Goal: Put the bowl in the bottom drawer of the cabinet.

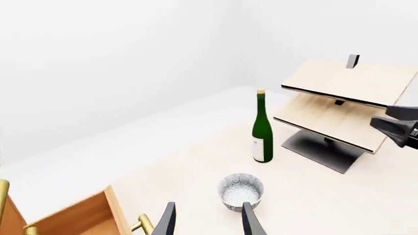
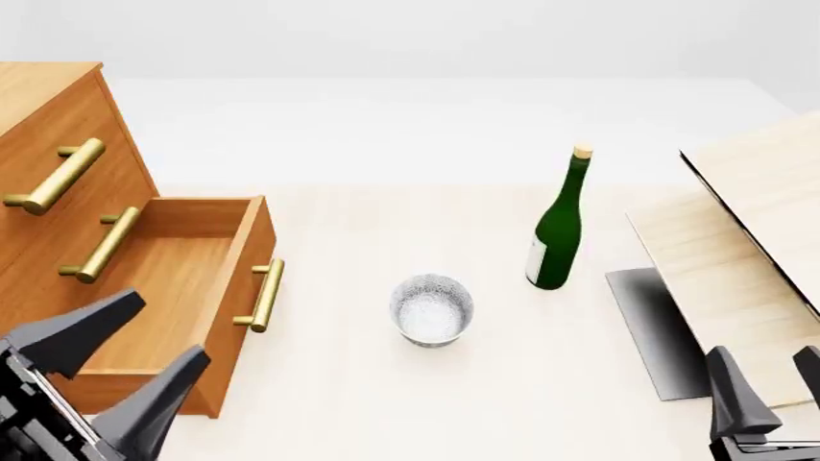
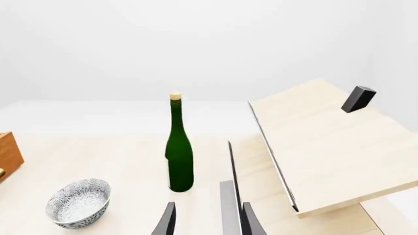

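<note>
the bowl (image 2: 432,308) stands upright on the pale table (image 2: 384,403), near the middle, a little to the right of the open bottom drawer (image 2: 167,288) and apart from it. you see it is small and round, white-grey and speckled inside, with a darker fine pattern on the outside wall, best seen in the right wrist view (image 3: 78,202). nothing touches it.

the bottom drawer is pulled out of the cabinet (image 2: 52,173) and its shallow orange-brown wooden box is bare inside as far as it shows. the near left corner of it is hidden behind your left gripper (image 2: 122,370). the brass bar handle (image 2: 265,295) sits on its front. the cabinet is cut off at the left edge, so you see only part of its top and the two upper drawer handles (image 2: 58,176).

your left gripper is low at the near left, in front of the drawer; its dark fingers stand well apart and hold nothing. your right gripper (image 2: 769,379) is at the near right corner, partly cut off; its jaws are also spread and hold nothing.

farther right of the bowl stands a green glass bottle (image 2: 558,226), upright, with a pale label and a cork-coloured top. at the far right there are pale light-wood boards (image 2: 731,259), tilted, on a dark flat base (image 2: 654,327); their right part is out of the picture.
</note>
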`<state>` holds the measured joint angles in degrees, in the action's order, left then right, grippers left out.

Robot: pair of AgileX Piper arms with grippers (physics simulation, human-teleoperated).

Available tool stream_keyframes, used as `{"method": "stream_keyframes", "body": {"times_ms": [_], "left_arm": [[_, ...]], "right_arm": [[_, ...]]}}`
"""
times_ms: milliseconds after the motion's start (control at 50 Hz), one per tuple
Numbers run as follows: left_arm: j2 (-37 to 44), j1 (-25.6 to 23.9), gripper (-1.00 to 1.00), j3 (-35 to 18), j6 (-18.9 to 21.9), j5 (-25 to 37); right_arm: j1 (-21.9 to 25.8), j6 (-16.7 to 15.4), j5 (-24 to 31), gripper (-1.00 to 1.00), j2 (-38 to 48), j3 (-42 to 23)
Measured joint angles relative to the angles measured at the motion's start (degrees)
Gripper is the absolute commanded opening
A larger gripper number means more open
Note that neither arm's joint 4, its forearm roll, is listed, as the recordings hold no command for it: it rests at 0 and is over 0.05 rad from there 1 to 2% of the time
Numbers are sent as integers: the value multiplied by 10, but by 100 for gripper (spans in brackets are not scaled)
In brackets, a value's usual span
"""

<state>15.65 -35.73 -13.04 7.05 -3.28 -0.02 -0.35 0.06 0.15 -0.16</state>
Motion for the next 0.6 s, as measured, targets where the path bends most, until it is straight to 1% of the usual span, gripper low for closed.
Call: {"method": "stream_keyframes", "body": {"times_ms": [120, 260, 380, 600], "left_arm": [[60, -26, 100, -23, 1, -30], [122, -48, 100, -58, 5, -45], [171, -60, 100, -89, 11, -49], [249, -69, 100, -154, 8, -39]], "right_arm": [[0, 0, 0, 100, 0, 0], [0, 0, 0, 100, 0, 0], [0, 0, 0, 100, 0, 0], [0, 0, 0, 100, 0, 0]]}}
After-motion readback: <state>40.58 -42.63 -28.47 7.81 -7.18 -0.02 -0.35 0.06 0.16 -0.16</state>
